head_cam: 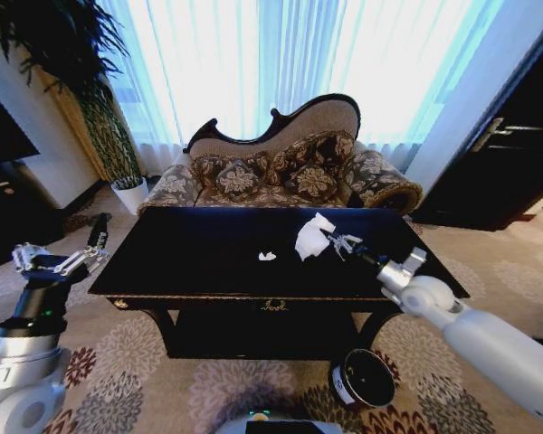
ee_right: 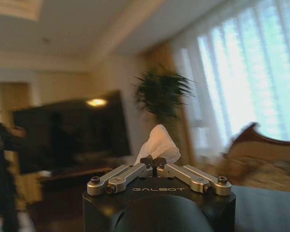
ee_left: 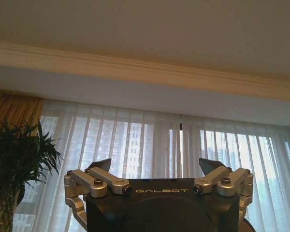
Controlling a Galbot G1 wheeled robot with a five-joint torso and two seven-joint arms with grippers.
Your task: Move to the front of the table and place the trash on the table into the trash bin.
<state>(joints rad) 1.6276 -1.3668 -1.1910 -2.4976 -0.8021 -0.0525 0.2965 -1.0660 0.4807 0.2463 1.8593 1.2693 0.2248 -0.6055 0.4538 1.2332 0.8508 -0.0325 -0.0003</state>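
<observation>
A white crumpled paper lump — one piece of the trash — is pinched in the right gripper, held over the right half of the glossy black table. The right wrist view makes the grasp plain: the two fingertips meet tight on the lump's lower edge and the paper stands up above them like a small peak. The head view adds where this happens: the right arm reaches in from the lower right across the table's front right corner.

A second, smaller white scrap lies flat on the tabletop near its middle, apart from the held lump and to its left.

The trash bin — round, dark, with a pale rim — stands on the patterned carpet just before the table's front right leg, under the right arm.

The left gripper is raised off the table's left end, beside its corner. In the left wrist view its fingers stand wide apart with nothing between them, pointing up toward the sheer curtains and ceiling.

Behind the table sits a floral sofa, with a potted plant at its left.
</observation>
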